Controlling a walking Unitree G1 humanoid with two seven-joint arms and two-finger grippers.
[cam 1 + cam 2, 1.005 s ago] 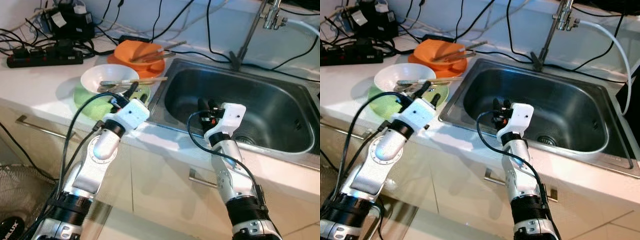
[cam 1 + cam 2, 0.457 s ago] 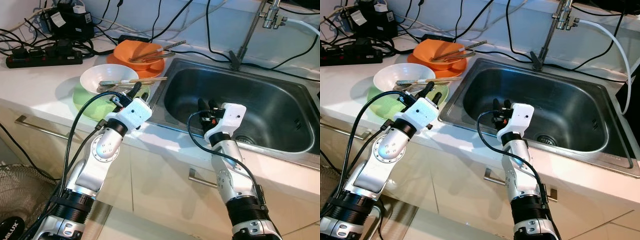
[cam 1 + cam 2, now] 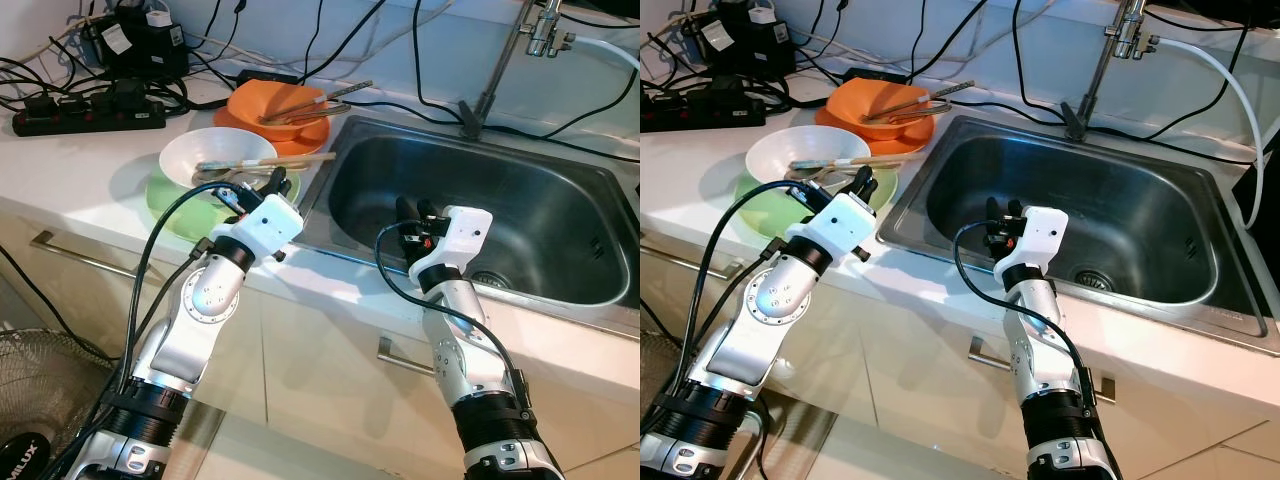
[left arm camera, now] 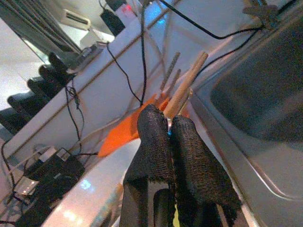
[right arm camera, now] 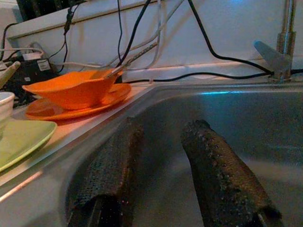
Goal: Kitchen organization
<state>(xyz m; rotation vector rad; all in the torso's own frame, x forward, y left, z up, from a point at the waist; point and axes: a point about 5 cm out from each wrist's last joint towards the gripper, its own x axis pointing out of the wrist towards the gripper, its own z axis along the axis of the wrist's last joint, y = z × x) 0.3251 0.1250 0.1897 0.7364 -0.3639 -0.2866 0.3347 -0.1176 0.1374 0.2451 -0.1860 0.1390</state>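
Nearer the chopsticks (image 3: 268,162), left gripper (image 3: 270,184).

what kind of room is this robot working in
Most likely a home kitchen: a stainless steel sink with a faucet is set into a white counter, and used dishes sit beside it, a white bowl holding chopsticks and an orange bowl.

My left gripper (image 3: 277,183) reaches over the green plate (image 3: 176,199), its fingers close together beside the chopsticks (image 3: 262,163) that lie across the white bowl (image 3: 207,153). My right gripper (image 3: 414,210) hangs over the near edge of the steel sink (image 3: 545,205), fingers slightly apart. Behind the white bowl sits an orange bowl (image 3: 281,107) holding more utensils.
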